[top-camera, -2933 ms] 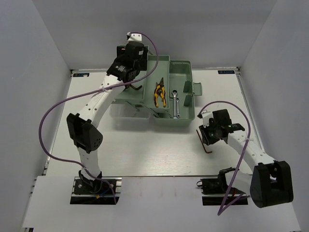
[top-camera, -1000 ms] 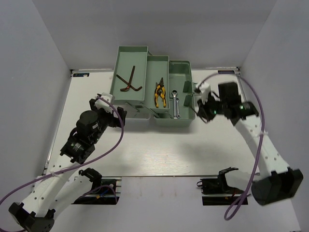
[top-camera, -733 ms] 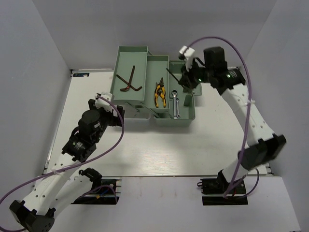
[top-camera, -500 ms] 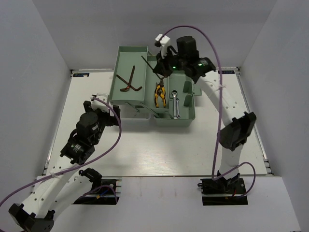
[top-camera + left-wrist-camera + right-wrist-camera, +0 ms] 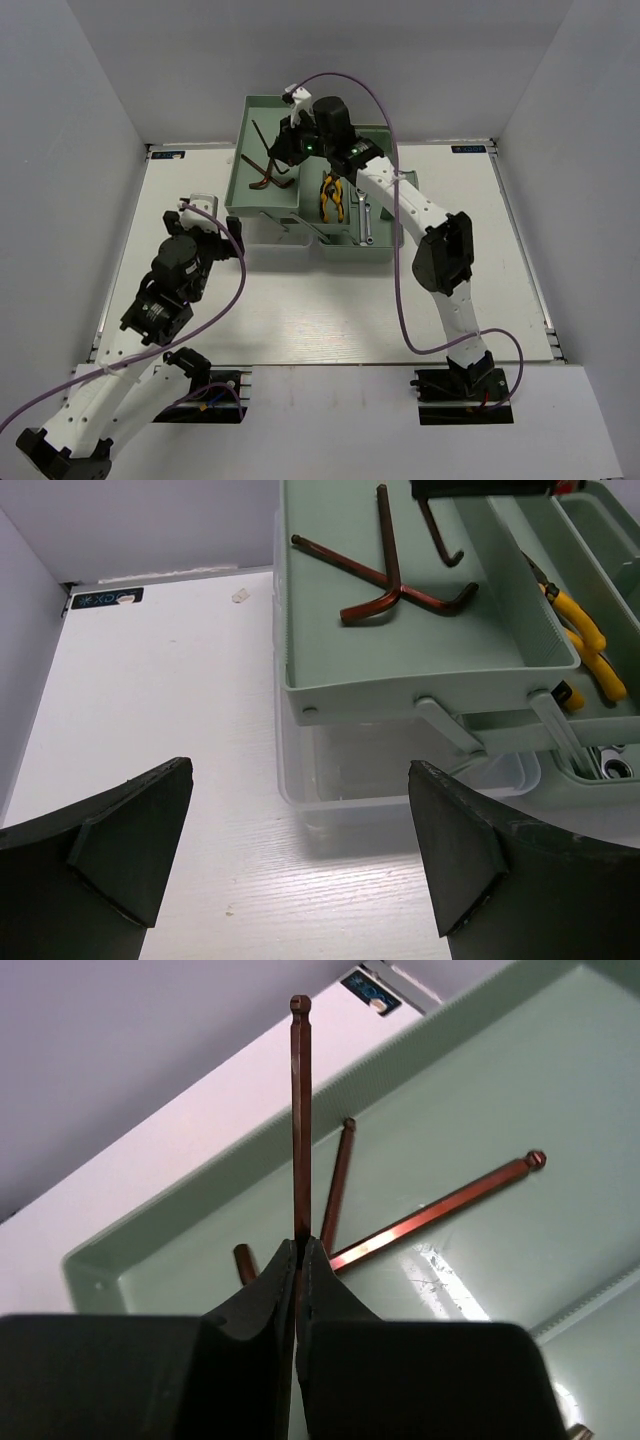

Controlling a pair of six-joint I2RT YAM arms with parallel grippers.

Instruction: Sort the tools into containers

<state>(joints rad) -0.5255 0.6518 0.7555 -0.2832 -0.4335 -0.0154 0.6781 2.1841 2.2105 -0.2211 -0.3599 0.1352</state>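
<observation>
Three dark brown hex keys show at the top tray [image 5: 285, 202] of the green toolbox [image 5: 360, 250], in the upper left of the overhead view. Two of them, the crossed keys [image 5: 385, 580], lie flat on the tray floor, one over the other. The third key [image 5: 300, 1110] is clamped between the fingers of the right gripper [image 5: 299, 1250], which are pressed together on its shaft. Its long arm runs straight up the middle of the wrist view, above the crossed pair. From the left wrist its bent end hangs at the tray's far side; whether it touches the floor cannot be told.

Right of that tray, the middle tray [image 5: 345, 135] holds yellow-handled pliers [image 5: 331, 197], and a silver wrench [image 5: 366, 218] lies in the next section to the right.

At the lower left, the left gripper [image 5: 300, 770] is over the white table [image 5: 330, 310], near a clear plastic bin. Its fingers are wide apart and hold nothing.
</observation>
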